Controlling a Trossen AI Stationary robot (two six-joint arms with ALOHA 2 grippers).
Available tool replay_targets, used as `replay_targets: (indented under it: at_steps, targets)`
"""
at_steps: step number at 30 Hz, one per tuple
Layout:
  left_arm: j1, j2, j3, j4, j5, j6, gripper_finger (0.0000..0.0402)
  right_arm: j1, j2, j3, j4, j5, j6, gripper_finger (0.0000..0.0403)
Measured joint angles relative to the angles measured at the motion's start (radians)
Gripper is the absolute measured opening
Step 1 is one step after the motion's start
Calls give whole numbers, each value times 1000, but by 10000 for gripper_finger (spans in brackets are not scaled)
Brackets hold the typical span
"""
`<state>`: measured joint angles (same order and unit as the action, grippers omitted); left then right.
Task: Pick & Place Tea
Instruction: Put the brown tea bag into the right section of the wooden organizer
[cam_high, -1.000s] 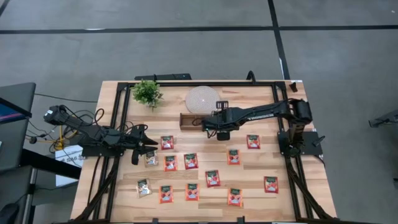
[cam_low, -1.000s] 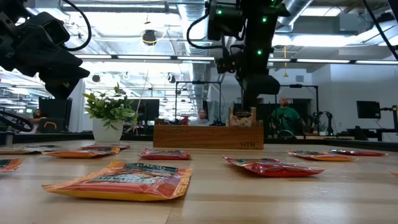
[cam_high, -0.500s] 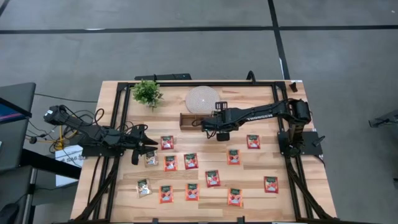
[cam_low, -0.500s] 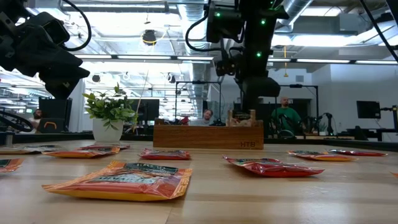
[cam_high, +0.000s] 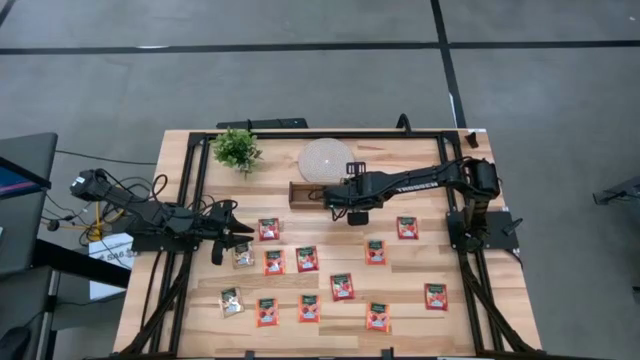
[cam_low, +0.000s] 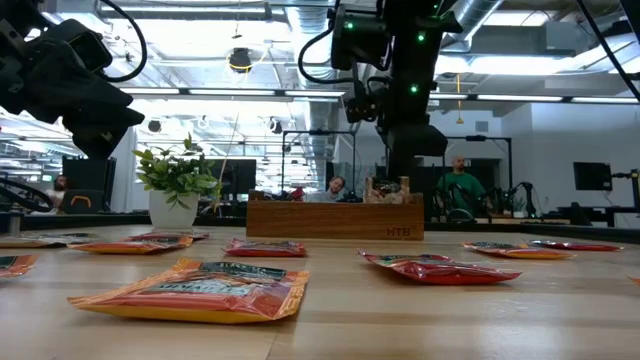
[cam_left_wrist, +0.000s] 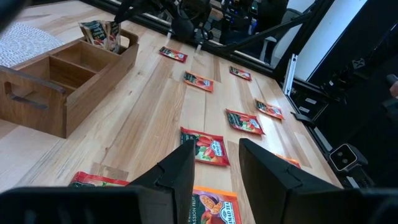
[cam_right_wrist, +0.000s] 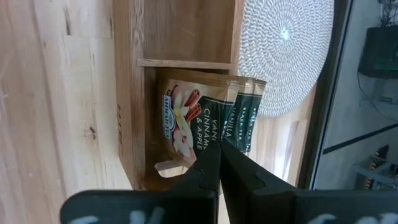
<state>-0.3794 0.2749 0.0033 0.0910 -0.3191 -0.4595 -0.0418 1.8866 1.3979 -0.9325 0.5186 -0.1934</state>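
Note:
A brown wooden three-part tray (cam_high: 305, 193) lies at the middle of the table's far half. Two pale beige tea sachets with dark green labels (cam_right_wrist: 186, 115) stand in its right-end compartment. My right gripper (cam_right_wrist: 217, 147) slants down over that compartment, shut on the nearer one (cam_low: 390, 189). Several red-orange tea sachets (cam_high: 307, 258) and a few beige ones (cam_high: 243, 256) lie flat on the near half. My left gripper (cam_left_wrist: 214, 177) hovers open at the table's left, above a beige sachet, touching nothing. My right gripper pinches the top edge of the green-labelled sachet (cam_right_wrist: 231, 127) between its two fingers, coming from above and slanting down from the table's right. The sachet stands almost upright in the tray's end compartment, next to the other beige sachet. The tray wall hides its lower end.
A round white woven disc (cam_high: 325, 158) lies just beyond the tray, and a small potted plant (cam_high: 237, 148) stands at the far left. A black frame rail (cam_high: 195, 200) runs along each side of the table. People sit in the room behind.

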Motion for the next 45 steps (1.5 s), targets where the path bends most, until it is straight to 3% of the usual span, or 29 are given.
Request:
replay_targets:
  at_steps: [12,17,21,29,36,45]
  targets:
    - [0,0,0,0,0,0,117,0,0,0,5,-22,1,69]
    - [0,0,0,0,0,0,117,4,0,12,-13,71,1,72]
    - [0,0,0,0,0,0,117,32,0,78,-104,155,2,67]
    - [0,0,0,0,0,-1,117,120,-11,234,-359,161,116,66]
    - [0,0,0,0,0,-1,117,153,-122,194,-502,101,281,66]
    - [0,0,0,17,15,0,117,171,-412,16,-497,21,556,66]
